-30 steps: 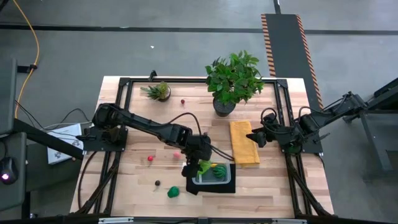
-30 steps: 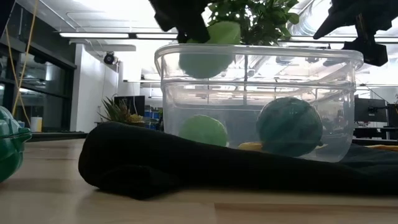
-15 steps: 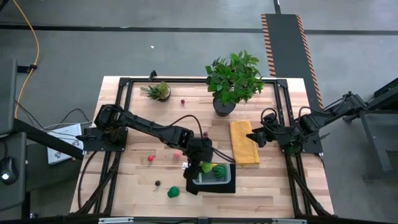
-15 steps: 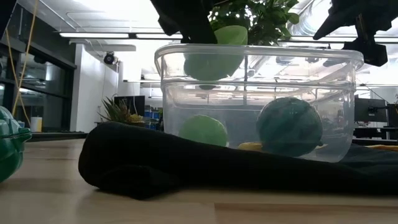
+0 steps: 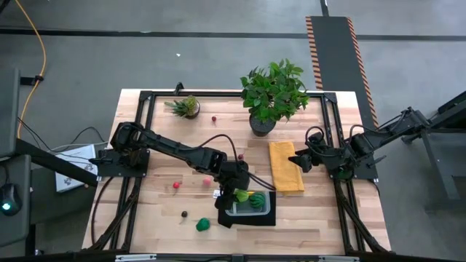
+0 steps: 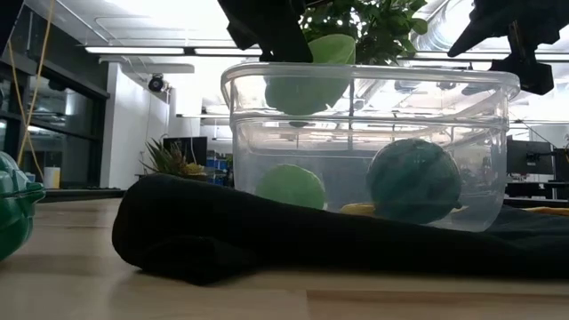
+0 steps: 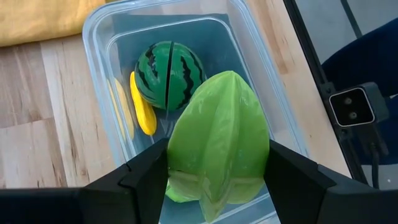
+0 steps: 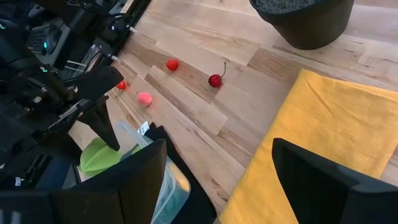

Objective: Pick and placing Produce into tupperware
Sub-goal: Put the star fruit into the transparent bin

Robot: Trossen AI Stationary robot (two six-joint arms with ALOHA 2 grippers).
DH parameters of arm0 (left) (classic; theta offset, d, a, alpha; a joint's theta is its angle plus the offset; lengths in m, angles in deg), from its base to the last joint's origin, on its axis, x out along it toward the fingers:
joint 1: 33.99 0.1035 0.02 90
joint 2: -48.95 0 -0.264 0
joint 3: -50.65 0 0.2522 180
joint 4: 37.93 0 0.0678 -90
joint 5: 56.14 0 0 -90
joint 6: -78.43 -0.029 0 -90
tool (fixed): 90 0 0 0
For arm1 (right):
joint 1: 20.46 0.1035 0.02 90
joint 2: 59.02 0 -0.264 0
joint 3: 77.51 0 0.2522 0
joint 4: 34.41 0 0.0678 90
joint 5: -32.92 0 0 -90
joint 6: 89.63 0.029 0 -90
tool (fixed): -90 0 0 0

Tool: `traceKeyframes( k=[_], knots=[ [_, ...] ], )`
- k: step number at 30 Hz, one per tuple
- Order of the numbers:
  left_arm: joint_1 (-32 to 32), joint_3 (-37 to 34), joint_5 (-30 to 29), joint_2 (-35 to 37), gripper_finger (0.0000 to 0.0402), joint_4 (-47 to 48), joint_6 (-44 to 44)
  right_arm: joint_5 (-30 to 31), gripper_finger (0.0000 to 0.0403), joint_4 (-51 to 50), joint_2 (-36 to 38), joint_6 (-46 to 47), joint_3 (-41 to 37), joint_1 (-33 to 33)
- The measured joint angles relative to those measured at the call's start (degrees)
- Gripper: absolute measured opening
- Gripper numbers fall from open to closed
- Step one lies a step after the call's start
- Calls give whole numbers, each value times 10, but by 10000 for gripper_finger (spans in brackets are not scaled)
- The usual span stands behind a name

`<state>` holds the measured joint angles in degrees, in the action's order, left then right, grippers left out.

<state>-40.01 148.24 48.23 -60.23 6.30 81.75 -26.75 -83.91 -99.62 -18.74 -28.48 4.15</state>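
left gripper over the tupperware, fingers clamped on a green starfruit, watermelon and banana inside, right gripper spread wide above yellow cloth

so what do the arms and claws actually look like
Both arms are dark, near black, built of slim jointed links with black cables looping along them. The left claw has two broad, flat, angular matt black fingers. The right claw has the same wide black wedge fingers. No markings show on either.
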Motion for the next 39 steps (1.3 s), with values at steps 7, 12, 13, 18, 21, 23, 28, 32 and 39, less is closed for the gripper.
traceKeyframes(
  k=[7, 12, 13, 18, 21, 23, 28, 32, 39],
  knots=[
    [0, 0, 0, -8, 221, -4, -1, 0, 282, 0, 0, 0, 0, 0],
    [0, -1, 0, -19, 221, -5, -2, 0, 282, 0, 0, 0, 0, 0],
    [0, 1, 0, -22, 221, -12, -3, 0, 282, 0, 0, 0, 0, 0],
    [0, 1, 1, -34, 221, -14, -3, 3, 282, 0, 0, 0, 0, 0],
    [0, -1, 1, -37, 221, -3, -3, 3, 282, 0, 0, 0, 0, 0],
    [0, 0, 2, -36, 221, -8, -3, 3, 282, 0, 0, 0, 0, 0],
    [0, 0, 2, -36, 221, -8, -4, 7, 282, 0, 0, 0, 0, 0],
    [0, 0, 2, -36, 221, -8, -4, 10, 282, 0, 0, -3, 0, 0],
    [0, 0, 2, -36, 221, -7, -4, 10, 282, 0, 0, -4, 0, 0]
  ],
)
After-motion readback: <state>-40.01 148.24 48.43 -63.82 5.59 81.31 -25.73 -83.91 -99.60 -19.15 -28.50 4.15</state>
